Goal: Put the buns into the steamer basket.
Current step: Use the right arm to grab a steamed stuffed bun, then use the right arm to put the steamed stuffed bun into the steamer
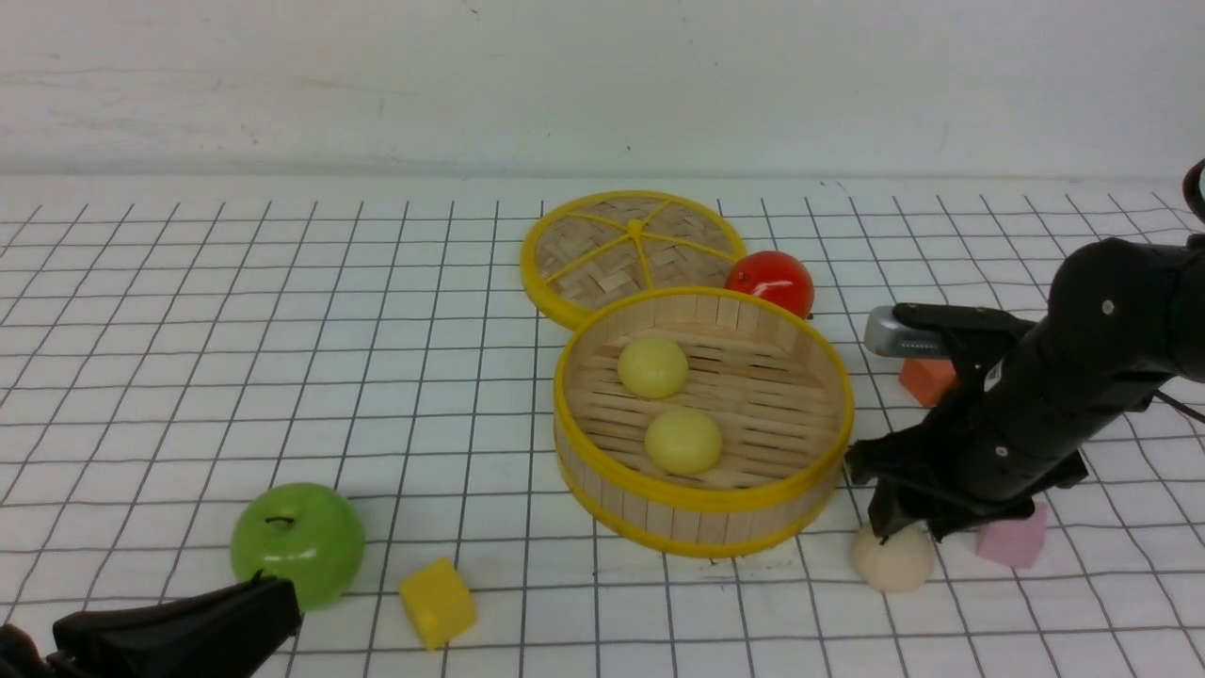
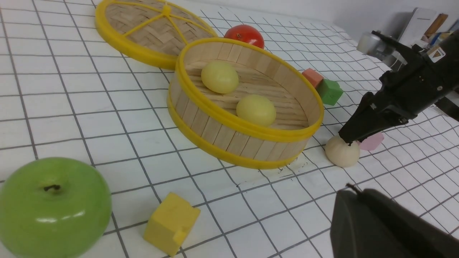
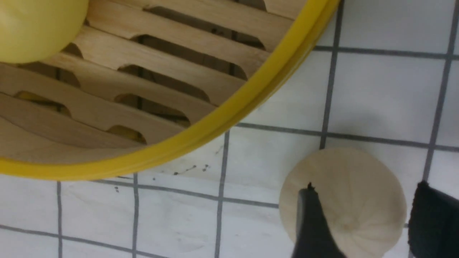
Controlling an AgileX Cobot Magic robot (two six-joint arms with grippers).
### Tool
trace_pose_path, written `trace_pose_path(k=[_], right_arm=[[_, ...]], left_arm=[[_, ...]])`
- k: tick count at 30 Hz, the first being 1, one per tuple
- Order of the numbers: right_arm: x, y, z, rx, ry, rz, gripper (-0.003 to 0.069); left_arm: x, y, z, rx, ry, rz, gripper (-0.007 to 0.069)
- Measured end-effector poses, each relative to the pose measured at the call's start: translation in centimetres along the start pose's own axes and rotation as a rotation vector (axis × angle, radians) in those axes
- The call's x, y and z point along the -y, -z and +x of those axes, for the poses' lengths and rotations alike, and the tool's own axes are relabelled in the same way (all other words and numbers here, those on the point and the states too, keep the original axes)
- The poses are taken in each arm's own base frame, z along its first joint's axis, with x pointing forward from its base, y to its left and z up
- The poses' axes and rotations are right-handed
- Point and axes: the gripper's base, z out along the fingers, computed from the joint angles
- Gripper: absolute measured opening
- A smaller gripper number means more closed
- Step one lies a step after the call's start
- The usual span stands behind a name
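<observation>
The steamer basket [image 1: 704, 496] stands mid-table with two pale yellow buns [image 1: 652, 367] [image 1: 683, 441] on its slatted floor. A cream-beige bun [image 1: 894, 560] lies on the table just right of the basket's front. My right gripper [image 1: 908, 532] hangs open directly over it. In the right wrist view its two fingers straddle the cream bun [image 3: 353, 186], one crossing the bun's edge, the other a little apart from it, with the gripper [image 3: 365, 193] centred above. My left gripper [image 1: 282, 593] is shut and empty at the front left, beside the green apple; the left wrist view shows the left gripper [image 2: 349, 188] closed to a point.
The flat woven lid [image 1: 631, 245] lies behind the basket, a red tomato [image 1: 772, 281] beside it. A green apple [image 1: 299, 541] and yellow cube [image 1: 437, 603] sit front left. An orange block [image 1: 927, 379], a pink block [image 1: 1015, 541] and a green block [image 2: 330, 91] lie around the right arm.
</observation>
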Motion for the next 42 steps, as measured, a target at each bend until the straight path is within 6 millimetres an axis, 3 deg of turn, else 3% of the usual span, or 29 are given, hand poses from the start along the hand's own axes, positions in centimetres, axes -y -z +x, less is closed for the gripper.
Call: trace_pose_path(k=[12,18,19,24,28,32,35,37,42], right_arm=[[-0.3,-1.2,-0.1,0.016,0.050,0.068,0.0350],[-0.2,-1.2,-0.1,0.020,0.060,0.075,0.0237],[-0.2,-1.2,-0.1,0.013,0.067,0.075,0.0171],[-0.3,-0.8,0.2,-0.005,0.075,0.075,0.0032],[-0.9,2.0,0.3,0.008,0.093,0.065,0.0014],[-3.6,6.4,-1.0,0.130,0.155,0.019,0.0019],[-5.2,8.0,-2.3,0.228,0.193,-0.010,0.0021],[-6.0,8.0,-3.3,0.281,0.224,-0.010,0.0022],[-6.1,4.4,-6.0,0.338,0.265,0.027,0.0041]], left_arm=[[0.0,0.0,0.0,0.000,0.000,0.000,0.0011],[0.0,0.0,0.0,0.000,0.000,0.000,0.0015],[0.0,0.0,0.0,0.000,0.000,0.000,0.0015],[0.0,0.0,0.0,0.000,0.000,0.000,0.0017],[0.0,0.0,0.0,0.000,0.000,0.000,0.0016],[0.0,0.0,0.0,0.000,0.000,0.000,0.0016],[0.0,0.0,0.0,0.000,0.000,0.000,0.0016],[0.0,0.0,0.0,0.000,0.000,0.000,0.0016],[0.0,0.0,0.0,0.000,0.000,0.000,0.0016]])
